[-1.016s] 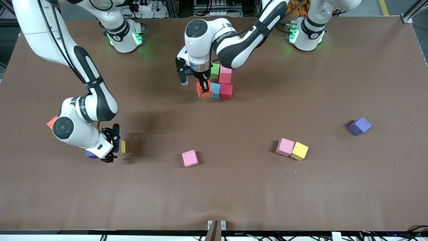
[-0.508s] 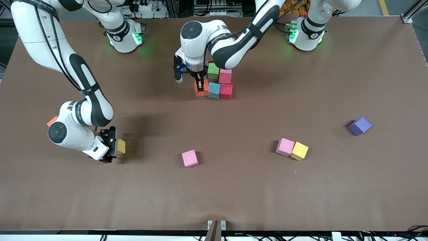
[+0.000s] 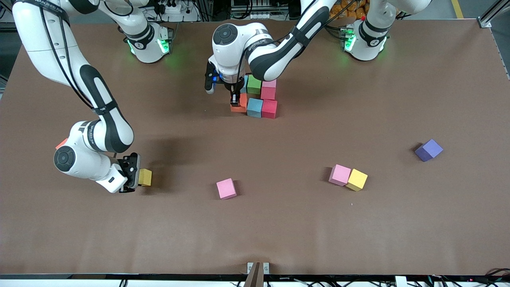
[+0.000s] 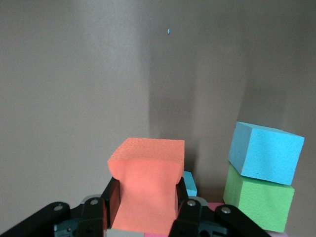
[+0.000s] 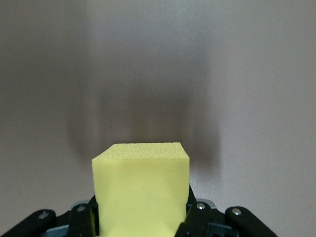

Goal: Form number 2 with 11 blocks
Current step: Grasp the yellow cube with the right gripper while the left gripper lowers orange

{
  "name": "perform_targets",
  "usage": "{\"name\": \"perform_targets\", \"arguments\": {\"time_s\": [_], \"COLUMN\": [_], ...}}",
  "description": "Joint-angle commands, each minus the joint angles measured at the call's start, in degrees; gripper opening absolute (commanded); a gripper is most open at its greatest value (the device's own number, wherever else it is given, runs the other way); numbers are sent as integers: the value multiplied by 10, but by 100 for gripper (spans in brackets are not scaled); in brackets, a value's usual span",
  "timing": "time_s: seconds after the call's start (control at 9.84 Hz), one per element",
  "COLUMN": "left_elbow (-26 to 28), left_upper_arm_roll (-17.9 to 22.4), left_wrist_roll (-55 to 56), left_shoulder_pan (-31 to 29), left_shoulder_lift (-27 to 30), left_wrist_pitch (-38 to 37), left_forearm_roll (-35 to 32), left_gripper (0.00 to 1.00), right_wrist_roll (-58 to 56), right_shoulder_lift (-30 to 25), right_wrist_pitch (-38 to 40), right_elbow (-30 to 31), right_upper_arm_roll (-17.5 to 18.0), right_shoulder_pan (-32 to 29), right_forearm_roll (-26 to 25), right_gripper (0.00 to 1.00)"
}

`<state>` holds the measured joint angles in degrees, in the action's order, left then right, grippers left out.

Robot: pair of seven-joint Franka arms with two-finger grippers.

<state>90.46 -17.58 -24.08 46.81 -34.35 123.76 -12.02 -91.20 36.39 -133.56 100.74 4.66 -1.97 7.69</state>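
The number 2 (image 3: 257, 97) is under half built: a small cluster of green, pink, red and light blue cubes near the arms' bases. The left gripper (image 3: 237, 98) pinches an orange cube (image 4: 146, 183) tight, setting it beside that cluster. The right gripper (image 3: 133, 177), low at its own end of the table, has its jaws against a yellow cube (image 5: 142, 187). Loose nearer the camera lie a pink cube (image 3: 226, 188) and a pink-and-yellow pair (image 3: 348, 177).

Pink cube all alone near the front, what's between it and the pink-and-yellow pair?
Nothing: the front view shows bare table between the lone pink cube and the pair.

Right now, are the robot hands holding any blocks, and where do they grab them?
Yes, one is. The left gripper squeezes the orange block by its two opposite sides, beside the block cluster. The right gripper is still closing around a yellow block.
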Motion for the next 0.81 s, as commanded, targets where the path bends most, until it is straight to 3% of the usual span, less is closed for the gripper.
{"name": "perform_targets", "arguments": {"time_s": [0.0, 0.71], "left_elbow": [-30, -28], "left_upper_arm_roll": [6, 6], "left_wrist_roll": [-9, 0], "left_shoulder_pan": [10, 23], "left_shoulder_lift": [-16, -41], "left_wrist_pitch": [-8, -6], "left_forearm_roll": [-11, -14], "left_gripper": [16, 15], "right_wrist_roll": [55, 172], "right_shoulder_lift": [-4, -22], "right_wrist_pitch": [62, 92], "right_elbow": [-35, -77], "right_upper_arm_roll": [7, 6], "right_shoulder_pan": [12, 32], "right_forearm_roll": [11, 11], "right_gripper": [0, 0]}}
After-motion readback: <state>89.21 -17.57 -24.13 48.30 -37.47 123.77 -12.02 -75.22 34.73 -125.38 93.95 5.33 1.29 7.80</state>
